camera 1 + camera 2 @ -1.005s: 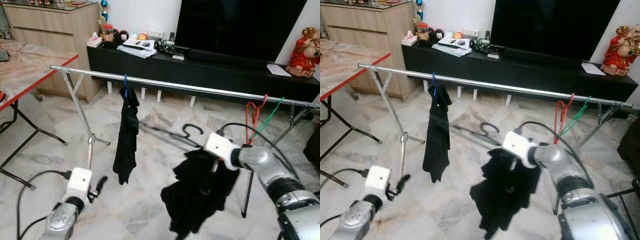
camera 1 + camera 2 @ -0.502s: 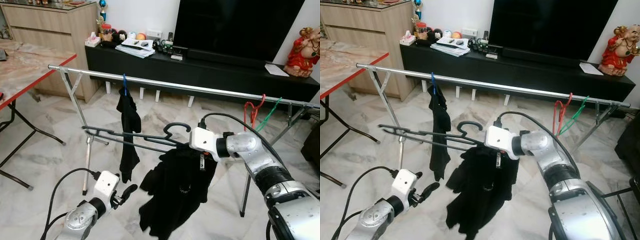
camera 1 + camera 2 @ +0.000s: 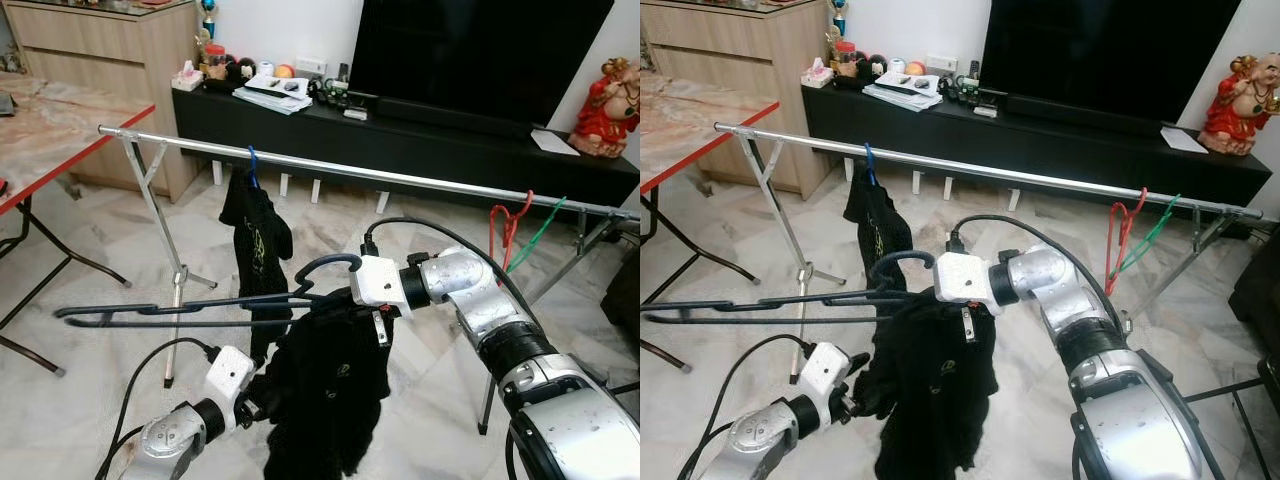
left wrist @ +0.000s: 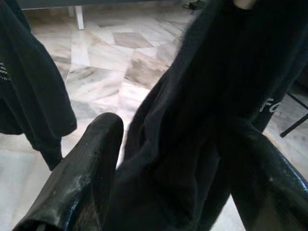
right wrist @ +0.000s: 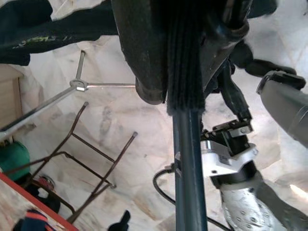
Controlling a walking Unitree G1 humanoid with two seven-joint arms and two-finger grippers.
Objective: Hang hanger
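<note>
Two grippers at work below the silver rail point(image 3: 400, 180). Right gripper point(image 3: 335, 297) clamped on the dark hanger point(image 3: 180, 310), held level under the rail and reaching out toward the robot's left, hook point(image 3: 325, 266) curling up beside the wrist. Black garment point(image 3: 325, 385) drooping from that hanger. Left gripper point(image 3: 262, 392) low down, fingers point(image 4: 91, 168) spread wide with a fold of the garment between them. Further along the rail: another black garment point(image 3: 255, 240) on a blue hook, plus red hanger point(image 3: 508, 228) and green hanger point(image 3: 540, 232).
</note>
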